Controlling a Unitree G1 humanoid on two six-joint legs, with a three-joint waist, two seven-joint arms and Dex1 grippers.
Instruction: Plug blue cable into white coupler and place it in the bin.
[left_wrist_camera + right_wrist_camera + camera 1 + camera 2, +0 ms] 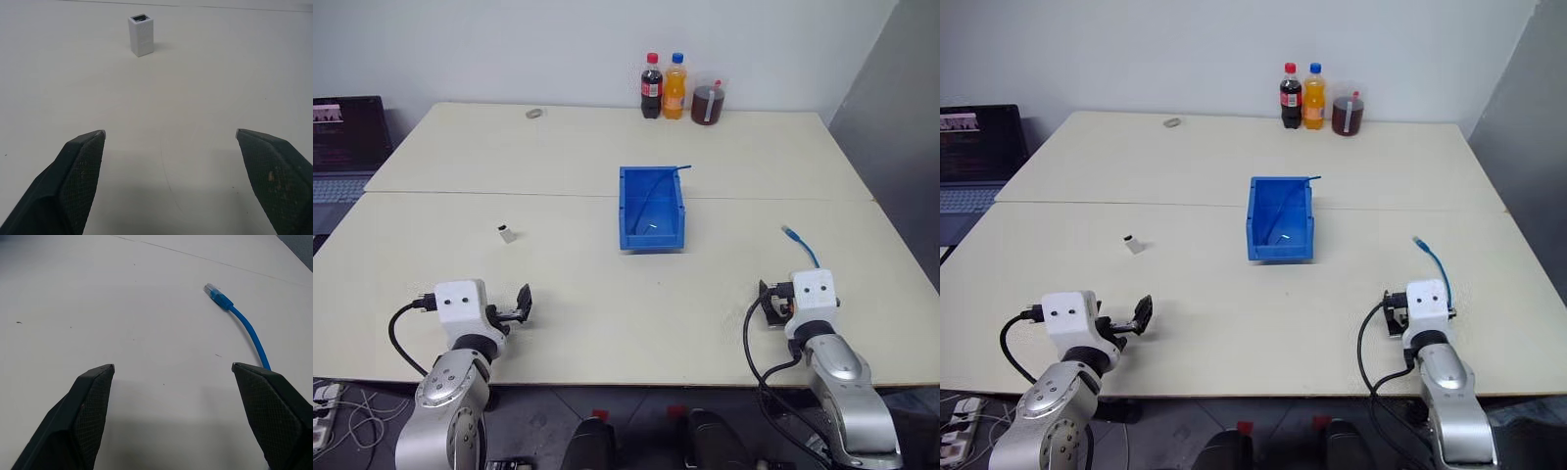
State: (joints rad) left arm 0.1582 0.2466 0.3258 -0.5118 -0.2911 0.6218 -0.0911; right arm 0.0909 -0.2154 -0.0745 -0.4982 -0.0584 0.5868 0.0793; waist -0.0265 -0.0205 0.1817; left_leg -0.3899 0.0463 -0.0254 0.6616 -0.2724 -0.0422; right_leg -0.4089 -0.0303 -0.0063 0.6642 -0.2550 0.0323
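The blue cable (801, 246) lies on the table at the right, its clear plug (212, 289) pointing away from me. My right gripper (172, 365) hovers open just short of it, and the cord (250, 331) runs past the gripper's right finger. The white coupler (141, 34) stands upright on the left half of the table (508, 233), dark socket upward. Some way in front of it my left gripper (170, 132) is open and holds nothing. The bin (626, 211) sits at the table's middle, between the two arms and farther off.
Inside the bin lies another thin blue cord (658, 193), its end poking over the back right corner. Two bottles (663, 86) and a dark jar (708, 103) stand at the far edge, a small ring (534, 114) at the back left. A laptop (347, 137) sits off the table's left.
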